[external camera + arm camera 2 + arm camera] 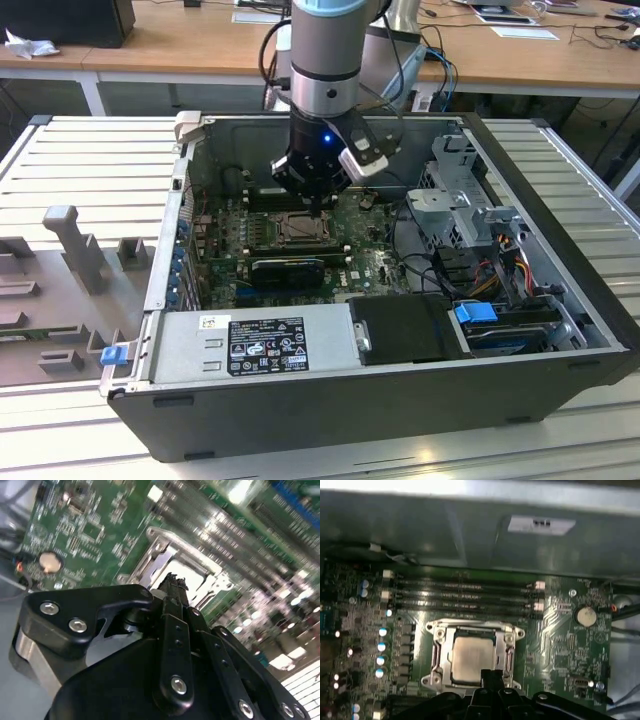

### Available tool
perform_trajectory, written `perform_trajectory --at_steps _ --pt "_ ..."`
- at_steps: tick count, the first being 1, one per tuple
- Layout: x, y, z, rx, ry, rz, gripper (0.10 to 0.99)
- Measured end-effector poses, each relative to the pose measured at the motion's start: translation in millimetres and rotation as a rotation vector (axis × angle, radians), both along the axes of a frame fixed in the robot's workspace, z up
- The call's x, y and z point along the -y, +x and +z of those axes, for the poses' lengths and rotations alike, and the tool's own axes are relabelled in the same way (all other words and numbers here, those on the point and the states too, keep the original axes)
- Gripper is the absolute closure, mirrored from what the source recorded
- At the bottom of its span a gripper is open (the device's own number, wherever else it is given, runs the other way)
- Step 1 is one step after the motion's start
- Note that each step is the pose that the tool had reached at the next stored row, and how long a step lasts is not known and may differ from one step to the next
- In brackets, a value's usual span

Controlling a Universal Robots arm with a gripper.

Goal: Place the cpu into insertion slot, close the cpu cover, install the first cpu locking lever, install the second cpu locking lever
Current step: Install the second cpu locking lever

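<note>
One cpu (471, 659) seated under one cpu cover (474, 630); gripper (491, 676) poised above, fingers pressed together, nothing held.

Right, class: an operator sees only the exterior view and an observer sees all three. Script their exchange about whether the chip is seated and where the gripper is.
Operator: From out here I can't judge the socket. Is the chip in?
Observer: Yes. In the first wrist view the pale silver square chip lies flat in the cut-out of the thin silver metal cover frame.
Operator: And where exactly is the arm's tool?
Observer: In that same view the black gripper has its tip over the chip's edge on the gripper's side; whether it touches, I cannot tell.
</note>
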State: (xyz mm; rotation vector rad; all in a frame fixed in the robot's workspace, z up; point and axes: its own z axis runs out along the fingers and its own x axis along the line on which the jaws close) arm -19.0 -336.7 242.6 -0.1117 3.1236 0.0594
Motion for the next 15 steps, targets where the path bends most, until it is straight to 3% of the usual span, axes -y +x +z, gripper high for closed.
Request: perform_trajectory --at_steps 2,4,6,9,11,12,14,15 --pt "8.1 0.0 -1.1 -0.0059 0.0 0.0 0.98" --pt "15.1 0.0 -2.7 -0.0235 0.014 0.0 0.98" --pt "27.5 -0.4 -4.7 -0.0242 0.032 0.0 0.98" --pt "32.5 -6.1 -5.2 -0.0241 0.059 0.001 0.98" --pt "38.8 -17.5 -6.4 -0.0242 0.069 0.001 0.98" --pt "41.5 -21.1 -9.4 -0.0242 0.076 0.003 0.98" --pt "41.6 -22.7 -16.1 -0.0243 0.081 0.006 0.98" --pt "41.8 -27.9 -19.1 -0.0246 0.09 0.01 0.98"
